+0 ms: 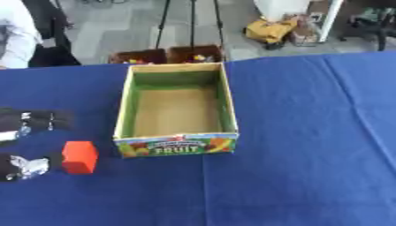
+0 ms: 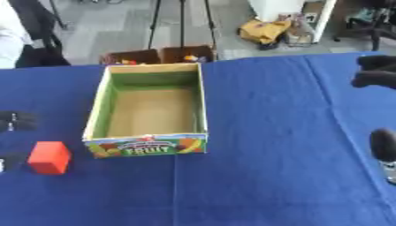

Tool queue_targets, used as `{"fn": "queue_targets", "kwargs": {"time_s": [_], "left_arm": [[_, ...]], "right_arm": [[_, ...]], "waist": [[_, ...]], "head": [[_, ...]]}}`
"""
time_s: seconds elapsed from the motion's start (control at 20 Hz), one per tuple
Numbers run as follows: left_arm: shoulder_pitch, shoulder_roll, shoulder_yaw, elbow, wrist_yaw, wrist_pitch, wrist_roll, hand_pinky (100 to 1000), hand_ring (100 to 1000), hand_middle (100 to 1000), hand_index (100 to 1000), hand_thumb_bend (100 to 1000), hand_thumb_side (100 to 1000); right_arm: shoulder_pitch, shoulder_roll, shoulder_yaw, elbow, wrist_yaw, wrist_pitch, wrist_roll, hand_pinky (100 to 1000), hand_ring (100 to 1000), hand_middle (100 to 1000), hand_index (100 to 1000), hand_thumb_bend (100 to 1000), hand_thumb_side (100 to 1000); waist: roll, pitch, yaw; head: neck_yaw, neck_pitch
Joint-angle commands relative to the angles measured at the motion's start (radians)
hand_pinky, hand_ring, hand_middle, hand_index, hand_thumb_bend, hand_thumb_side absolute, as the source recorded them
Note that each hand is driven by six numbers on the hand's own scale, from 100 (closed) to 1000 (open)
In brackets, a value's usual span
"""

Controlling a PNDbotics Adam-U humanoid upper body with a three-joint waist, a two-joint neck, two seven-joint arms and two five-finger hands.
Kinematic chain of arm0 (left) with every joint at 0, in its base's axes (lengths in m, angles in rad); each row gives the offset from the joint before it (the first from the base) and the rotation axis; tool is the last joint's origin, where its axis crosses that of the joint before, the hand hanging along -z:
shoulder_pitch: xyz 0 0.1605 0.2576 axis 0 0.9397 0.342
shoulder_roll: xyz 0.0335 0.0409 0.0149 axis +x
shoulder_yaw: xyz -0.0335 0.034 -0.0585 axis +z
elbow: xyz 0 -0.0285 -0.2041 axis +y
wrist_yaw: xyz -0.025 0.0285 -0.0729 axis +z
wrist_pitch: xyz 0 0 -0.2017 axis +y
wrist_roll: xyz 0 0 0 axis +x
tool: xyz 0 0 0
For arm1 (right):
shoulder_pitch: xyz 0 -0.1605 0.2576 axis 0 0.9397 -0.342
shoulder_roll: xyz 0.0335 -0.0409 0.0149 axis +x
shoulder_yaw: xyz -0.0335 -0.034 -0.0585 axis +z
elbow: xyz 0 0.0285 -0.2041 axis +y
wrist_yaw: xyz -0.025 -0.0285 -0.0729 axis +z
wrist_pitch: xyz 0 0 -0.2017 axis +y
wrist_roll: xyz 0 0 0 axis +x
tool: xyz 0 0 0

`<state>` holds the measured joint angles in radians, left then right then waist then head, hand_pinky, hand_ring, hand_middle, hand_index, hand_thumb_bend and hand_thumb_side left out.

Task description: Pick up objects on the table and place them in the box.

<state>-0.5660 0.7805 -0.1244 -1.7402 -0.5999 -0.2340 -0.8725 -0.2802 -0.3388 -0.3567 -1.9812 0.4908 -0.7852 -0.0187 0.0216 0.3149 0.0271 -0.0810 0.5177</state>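
So the box (image 1: 176, 110) sits open-topped in the middle of the blue tablecloth (image 1: 309, 154), a cardboard carton with green inner walls, a bare brown floor and a printed front panel that reads FRUIT. Nothing is inside it that I can see.

Just off its front left corner, on the cloth, is the red block (image 1: 80, 157), standing apart from the carton but close to it (a plain cube-ish thing, one face a bit darker than the others).

The left hand (image 1: 31, 121) comes in from the left edge, black with silver bits. One part of it lies above the block's level and another part shows lower down, right beside the block's left face. It looks spread around the block's side instead of closed on it, fingers relaxed, and I can't tell whether anything is actually touching the block.

The right hand (image 2: 377, 73) only shows in the right eye view, as dark shapes along the right edge, well away from the carton. How its fingers are set, I can't tell.

Beyond the table's far edge are two small brown bins (image 1: 166, 55) on the floor.
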Motion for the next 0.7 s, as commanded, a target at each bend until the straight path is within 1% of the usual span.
{"fn": "queue_targets", "kwargs": {"time_s": [0.05, 0.15, 0.2, 0.25, 0.3, 0.35, 0.4, 0.45, 0.5, 0.7], "left_arm": [[-0.014, 0.014, -0.004, 0.012, -0.012, -0.03, -0.032, 786, 960, 1000, 1000, 100, 848], [-0.018, 0.013, -0.011, 0.024, -0.024, -0.039, -0.034, 787, 962, 1000, 1000, 100, 754], [-0.02, 0.012, -0.013, 0.03, -0.03, -0.043, -0.034, 786, 963, 1000, 1000, 100, 754], [-0.023, 0.01, -0.015, 0.036, -0.035, -0.046, -0.034, 785, 963, 1000, 1000, 100, 776], [-0.026, 0.007, -0.017, 0.043, -0.036, -0.049, -0.034, 784, 962, 1000, 1000, 100, 856], [-0.03, 0.005, -0.019, 0.05, -0.037, -0.053, -0.034, 786, 964, 1000, 1000, 163, 939], [-0.033, 0.004, -0.022, 0.059, -0.037, -0.057, -0.035, 785, 963, 1000, 1000, 241, 1000], [-0.036, 0.003, -0.026, 0.07, -0.038, -0.061, -0.035, 783, 962, 1000, 1000, 291, 1000], [-0.041, 0.003, -0.027, 0.081, -0.044, -0.066, -0.035, 776, 957, 1000, 1000, 315, 1000], [-0.06, -0.008, -0.024, 0.129, -0.089, -0.072, -0.035, 772, 955, 1000, 1000, 334, 1000]], "right_arm": [[-0.005, -0.018, -0.004, -0.019, -0.012, -0.002, 0.004, 662, 753, 551, 756, 328, 1000], [-0.005, -0.017, -0.004, -0.019, -0.012, -0.002, 0.003, 662, 753, 550, 754, 328, 1000], [-0.006, -0.017, -0.003, -0.019, -0.012, -0.002, 0.003, 662, 753, 549, 754, 328, 1000], [-0.006, -0.017, -0.003, -0.019, -0.012, -0.003, 0.004, 662, 753, 549, 753, 328, 1000], [-0.007, -0.017, -0.002, -0.019, -0.013, -0.003, 0.004, 662, 753, 548, 753, 329, 1000], [-0.007, -0.017, -0.002, -0.019, -0.013, -0.003, 0.004, 662, 753, 547, 752, 329, 1000], [-0.008, -0.017, -0.002, -0.019, -0.013, -0.004, 0.004, 662, 752, 547, 751, 329, 1000], [-0.008, -0.017, -0.001, -0.019, -0.013, -0.004, 0.004, 662, 752, 546, 751, 329, 1000], [-0.008, -0.017, -0.001, -0.019, -0.014, -0.005, 0.004, 662, 752, 545, 750, 330, 1000], [-0.01, -0.016, 0.001, -0.019, -0.015, -0.006, 0.008, 663, 752, 541, 747, 331, 1000]], "waist": [[0.01, 0.003, 0.0], [0.009, 0.005, 0.0], [0.009, 0.005, 0.0], [0.009, 0.006, 0.0], [0.009, 0.007, -0.001], [0.01, 0.008, -0.002], [0.01, 0.009, -0.004], [0.011, 0.01, -0.005], [0.011, 0.011, -0.007], [0.015, 0.015, -0.013]], "head": [[0.002, -0.012], [0.004, -0.013], [0.005, -0.014], [0.007, -0.014], [0.009, -0.015], [0.011, -0.016], [0.012, -0.017], [0.014, -0.018], [0.015, -0.019], [0.019, -0.025]]}}
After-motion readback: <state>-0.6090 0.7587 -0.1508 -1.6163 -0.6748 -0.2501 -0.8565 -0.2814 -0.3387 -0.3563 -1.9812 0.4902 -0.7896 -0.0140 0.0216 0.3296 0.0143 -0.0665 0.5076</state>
